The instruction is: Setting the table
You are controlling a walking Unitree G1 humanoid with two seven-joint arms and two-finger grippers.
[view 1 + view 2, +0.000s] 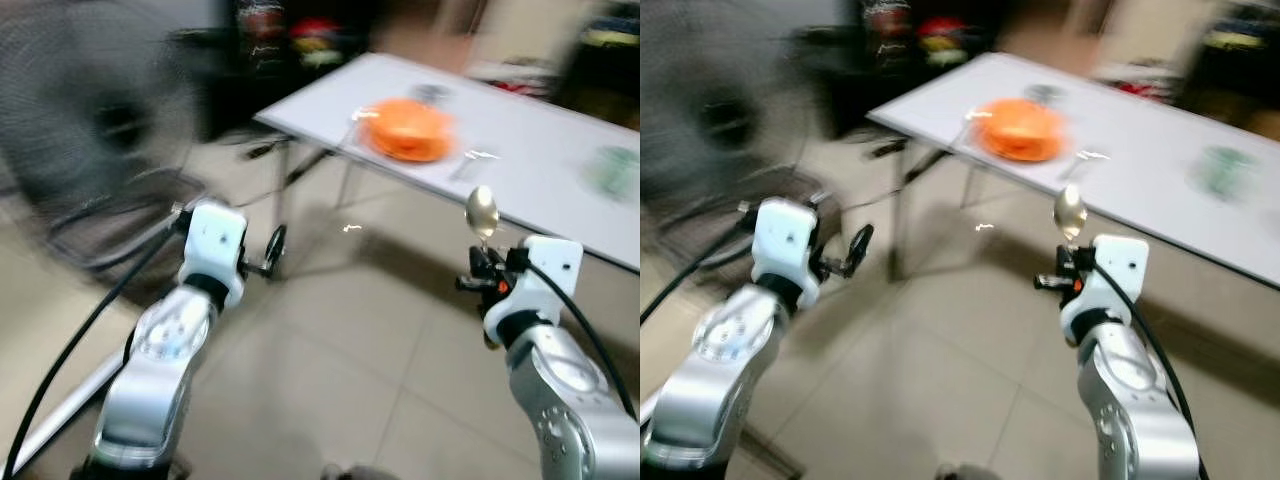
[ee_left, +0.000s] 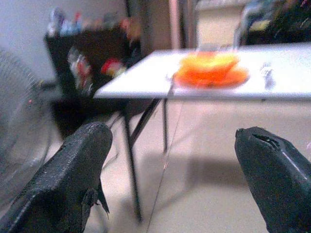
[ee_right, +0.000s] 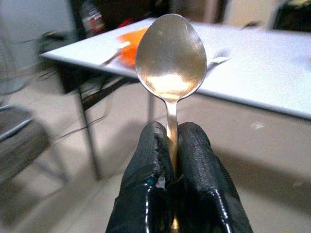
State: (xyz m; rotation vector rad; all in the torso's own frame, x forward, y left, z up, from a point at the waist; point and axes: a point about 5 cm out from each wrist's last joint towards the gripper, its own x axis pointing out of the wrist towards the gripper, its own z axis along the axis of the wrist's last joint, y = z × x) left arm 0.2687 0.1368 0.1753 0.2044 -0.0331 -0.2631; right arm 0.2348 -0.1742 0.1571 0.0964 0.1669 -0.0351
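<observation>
Black-fingered, the left pincer hangs spread wide and empty above the tiled floor. Ahead, an orange plate sits on the white worktop. The right pincer clamps a metal spoon upright, short of the worktop.

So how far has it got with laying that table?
Partly there, it seems. An orange plate already sits on the white table, with cutlery-like pieces beside it, too blurred to name. The right gripper is shut on a spoon, held upright, short of the table. The left gripper is open. Left: reaching the table and laying the spoon down.
</observation>
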